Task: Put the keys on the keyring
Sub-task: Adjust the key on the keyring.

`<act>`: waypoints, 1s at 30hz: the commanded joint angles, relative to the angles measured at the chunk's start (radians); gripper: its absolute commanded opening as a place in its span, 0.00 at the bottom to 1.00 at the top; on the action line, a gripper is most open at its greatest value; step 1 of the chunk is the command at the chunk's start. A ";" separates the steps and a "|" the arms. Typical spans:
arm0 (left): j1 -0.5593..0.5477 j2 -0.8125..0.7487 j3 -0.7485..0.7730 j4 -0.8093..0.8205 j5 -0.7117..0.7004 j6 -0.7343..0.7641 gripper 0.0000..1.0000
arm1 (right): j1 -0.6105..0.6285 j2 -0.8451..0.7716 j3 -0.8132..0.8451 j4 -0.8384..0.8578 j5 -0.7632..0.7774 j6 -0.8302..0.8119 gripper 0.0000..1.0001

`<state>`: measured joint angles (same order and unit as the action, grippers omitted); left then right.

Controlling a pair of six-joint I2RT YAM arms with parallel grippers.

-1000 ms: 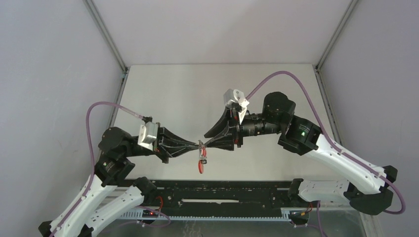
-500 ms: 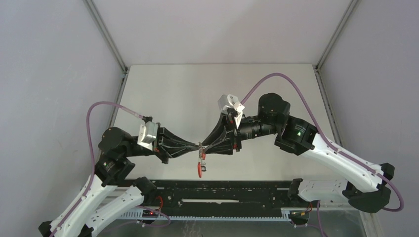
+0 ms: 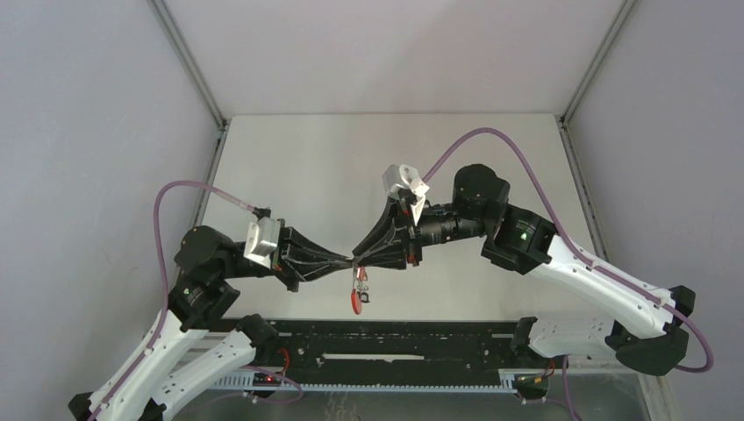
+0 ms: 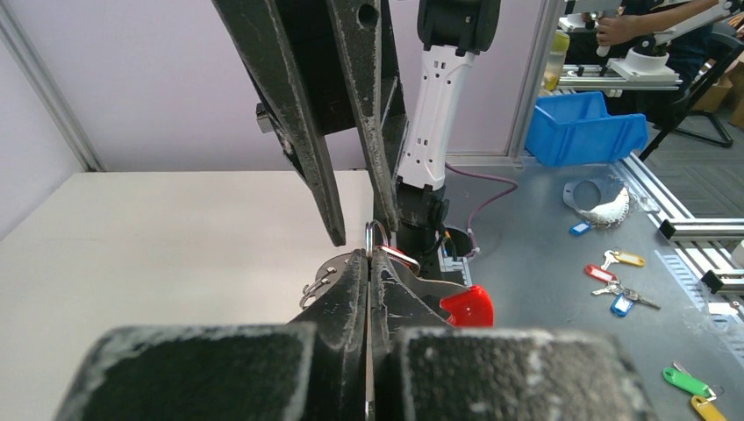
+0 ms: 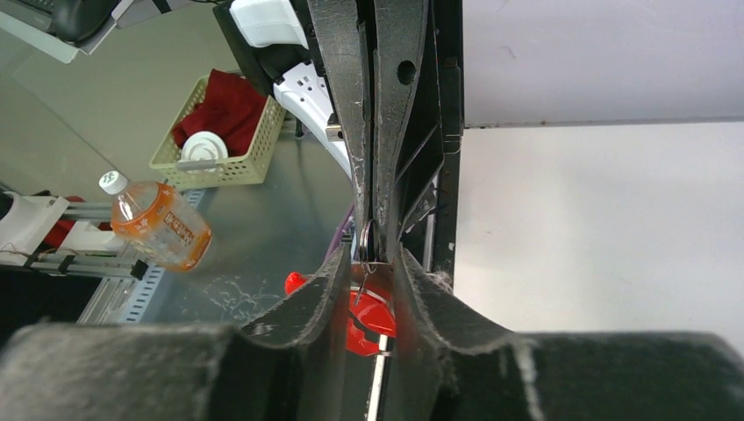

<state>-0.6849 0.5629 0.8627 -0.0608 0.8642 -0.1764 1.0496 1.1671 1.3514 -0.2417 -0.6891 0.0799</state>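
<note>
Now, item one: the keyring [image 4: 375, 237], a thin, stiff, slippery wire, up in the air where both claws meet. I see the left claw [image 4: 368, 258] pinching it and the right claw [image 5: 370, 260] spread, straddling it. The keys [image 4: 427, 286] and red strap [image 4: 465, 307] dangle beneath, light and loose; I'd take a key by its flat. Basket [image 5: 189, 167]: red cloth [image 5: 224, 110], white lid [image 5: 200, 145]. Blue bin [image 4: 583, 132]: contents unseen.

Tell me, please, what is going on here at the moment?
The two arms meet tip to tip above the table, near its front edge. The left hand is shut on the keyring, whose red strap hangs below. The right hand has its fingers slightly apart on either side of the ring. Whether they grip anything is not clear.
</note>
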 commanded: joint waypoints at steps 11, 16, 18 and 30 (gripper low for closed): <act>0.007 -0.003 -0.029 0.045 -0.007 0.020 0.00 | 0.015 0.013 0.048 0.041 -0.012 0.005 0.11; 0.008 -0.002 -0.027 0.027 -0.011 0.036 0.00 | 0.015 0.021 0.058 0.009 0.002 0.000 0.00; 0.008 0.003 -0.021 -0.002 -0.022 0.053 0.01 | 0.016 0.022 0.067 -0.025 0.027 -0.005 0.00; 0.008 0.060 0.110 -0.355 0.023 0.312 0.45 | 0.044 0.125 0.296 -0.490 0.188 -0.118 0.00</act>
<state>-0.6838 0.5915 0.8791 -0.2489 0.8490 -0.0051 1.0695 1.2701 1.5482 -0.5694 -0.5617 0.0341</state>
